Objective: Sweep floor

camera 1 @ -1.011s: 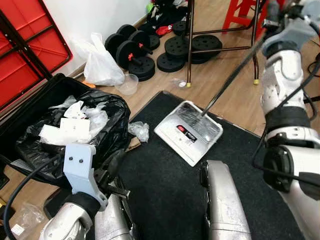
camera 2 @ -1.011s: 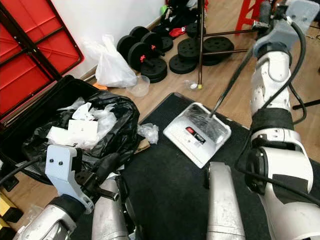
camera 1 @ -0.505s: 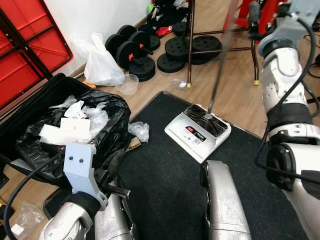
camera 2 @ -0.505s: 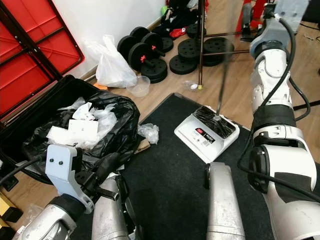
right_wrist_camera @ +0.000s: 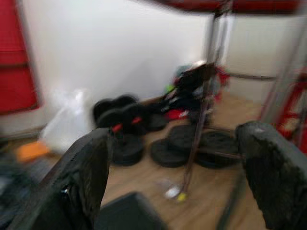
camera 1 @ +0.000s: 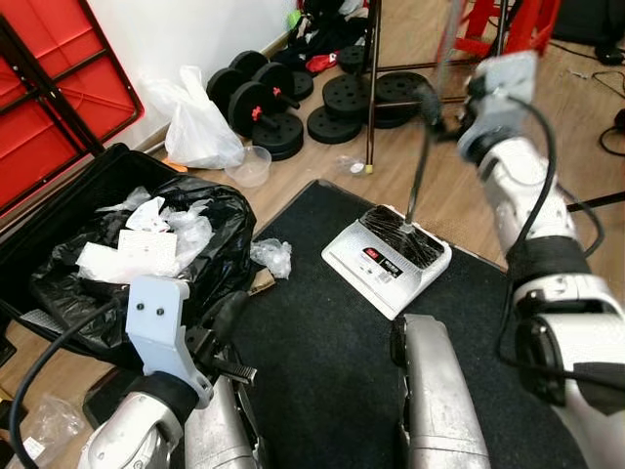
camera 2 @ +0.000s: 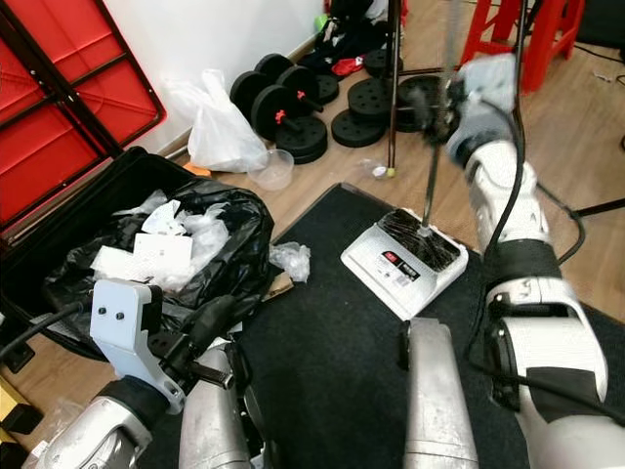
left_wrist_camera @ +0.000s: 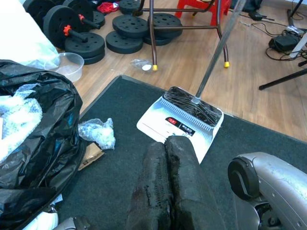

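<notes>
A white dustpan rests on the black mat, its open side facing up and its thin metal handle standing nearly upright. My right gripper is beside the upper handle, and in the right wrist view its fingers are spread wide open. I cannot tell whether they touch the handle. A crumpled plastic scrap lies at the mat's left edge. My left gripper is low at the front left, shut on nothing, pointing toward the dustpan.
An open black trash bag full of paper sits to the left. A white plastic bag, a clear cup and dumbbell weights line the wall. Metal chair legs and a red stool stand behind the mat.
The dustpan slid right and its handle swung upright a second ago, then stayed put. My right arm has come down and to the left along the handle. The left arm is unchanged.
</notes>
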`<state>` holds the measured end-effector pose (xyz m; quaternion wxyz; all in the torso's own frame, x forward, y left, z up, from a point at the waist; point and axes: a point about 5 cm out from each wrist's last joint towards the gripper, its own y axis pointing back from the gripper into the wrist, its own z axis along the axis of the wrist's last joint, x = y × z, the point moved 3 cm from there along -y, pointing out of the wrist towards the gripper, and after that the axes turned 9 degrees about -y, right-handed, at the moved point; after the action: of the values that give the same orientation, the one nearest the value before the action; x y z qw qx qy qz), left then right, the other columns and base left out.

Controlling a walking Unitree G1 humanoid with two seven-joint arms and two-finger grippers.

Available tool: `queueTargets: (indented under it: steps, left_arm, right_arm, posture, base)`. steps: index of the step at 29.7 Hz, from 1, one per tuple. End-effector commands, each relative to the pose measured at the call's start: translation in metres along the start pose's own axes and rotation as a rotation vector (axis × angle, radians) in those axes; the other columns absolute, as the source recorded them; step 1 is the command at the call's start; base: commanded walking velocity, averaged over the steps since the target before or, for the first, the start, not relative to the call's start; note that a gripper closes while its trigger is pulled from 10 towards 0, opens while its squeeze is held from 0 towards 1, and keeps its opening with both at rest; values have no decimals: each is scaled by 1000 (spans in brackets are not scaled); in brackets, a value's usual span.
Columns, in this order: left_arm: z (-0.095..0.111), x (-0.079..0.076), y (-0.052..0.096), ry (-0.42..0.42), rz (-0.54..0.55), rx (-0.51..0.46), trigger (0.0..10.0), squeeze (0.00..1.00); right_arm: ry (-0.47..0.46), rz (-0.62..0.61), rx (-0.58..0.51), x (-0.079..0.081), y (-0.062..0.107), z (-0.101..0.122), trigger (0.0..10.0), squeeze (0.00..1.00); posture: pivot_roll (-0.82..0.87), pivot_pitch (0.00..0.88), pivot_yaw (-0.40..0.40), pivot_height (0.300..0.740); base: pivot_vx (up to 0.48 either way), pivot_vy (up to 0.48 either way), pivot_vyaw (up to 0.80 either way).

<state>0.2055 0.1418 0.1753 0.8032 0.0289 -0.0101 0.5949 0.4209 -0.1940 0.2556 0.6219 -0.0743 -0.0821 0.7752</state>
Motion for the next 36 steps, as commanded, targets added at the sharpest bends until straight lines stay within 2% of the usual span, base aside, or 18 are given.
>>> queueTargets:
  steps: [1, 3, 4, 5, 7, 8, 9, 10, 12, 14, 15, 16, 17, 21, 27, 36]
  left_arm:
    - [-5, 1, -2, -8, -3, 15, 10000, 0]
    - [-6, 3, -3, -19, 19, 10, 10000, 0]
    - [-6, 6, -4, -30, 50, 6, 10000, 0]
    - [-6, 6, -4, -30, 50, 6, 10000, 0]
    - [-7, 11, -2, -50, 130, 10, 10000, 0]
    - [-7, 11, -2, -50, 130, 10, 10000, 0]
    - [-10, 15, 1, -59, 190, 22, 10000, 0]
    - [-10, 15, 1, -59, 190, 22, 10000, 0]
    - [-17, 16, 5, -43, 254, 41, 10000, 0]
    - [-17, 16, 5, -43, 254, 41, 10000, 0]
    - [-25, 14, 9, -30, 299, 64, 10000, 0]
    - [-25, 14, 9, -30, 299, 64, 10000, 0]
    - [-30, 11, 11, -25, 310, 75, 10000, 0]
    - [-36, 7, 10, -32, 327, 75, 10000, 0]
    - [-39, 7, -10, -56, 309, 24, 10000, 0]
    - [-38, 5, -23, -85, 297, -18, 10000, 0]
  right_arm:
    - [-10, 110, 47, 19, 7, -14, 10000, 0]
    - [-89, 262, 87, 42, 26, -29, 10000, 0]
    - [-100, 340, 113, 54, 41, -37, 10000, 0]
    - [-100, 340, 113, 54, 41, -37, 10000, 0]
    - [-134, 431, 164, 70, 67, -51, 10000, 0]
    - [-134, 431, 164, 70, 67, -51, 10000, 0]
    - [-171, 465, 200, 77, 84, -61, 10000, 0]
    - [-171, 465, 200, 77, 84, -61, 10000, 0]
    - [-196, 513, 261, 92, 117, -79, 10000, 0]
    - [-196, 513, 261, 92, 117, -79, 10000, 0]
    - [-237, 506, 306, 102, 145, -94, 10000, 0]
    - [-237, 506, 306, 102, 145, -94, 10000, 0]
    - [-249, 482, 310, 104, 153, -98, 10000, 0]
    - [-259, 452, 315, 104, 160, -100, 10000, 0]
    - [-279, 453, 313, 104, 146, -104, 10000, 0]
    - [-262, 464, 310, 107, 143, -104, 10000, 0]
  posture:
    - [-18, 113, 28, 420]
    - [-22, 109, 21, 420]
    - [-26, 105, 20, 425]
    - [-26, 105, 20, 425]
    - [-35, 98, 20, 435]
    - [-35, 98, 20, 435]
    - [-36, 96, 19, 445]
    - [-36, 96, 19, 445]
    - [-52, 66, 17, 455]
    - [-52, 66, 17, 455]
    - [-69, 46, 7, 465]
    - [-69, 46, 7, 465]
    - [-77, 37, 7, 470]
    - [-89, 15, 7, 480]
    - [-94, 0, 0, 505]
    - [-94, 0, 6, 540]
  base:
    - [0, 0, 0]
    - [0, 0, 0]
    - [0, 0, 0]
    - [0, 0, 0]
    - [0, 0, 0]
    - [0, 0, 0]
    - [0, 0, 0]
    - [0, 0, 0]
    - [0, 0, 0]
    - [0, 0, 0]
    - [0, 0, 0]
    - [0, 0, 0]
    - [0, 0, 0]
    - [0, 0, 0]
    - [0, 0, 0]
    - [0, 0, 0]
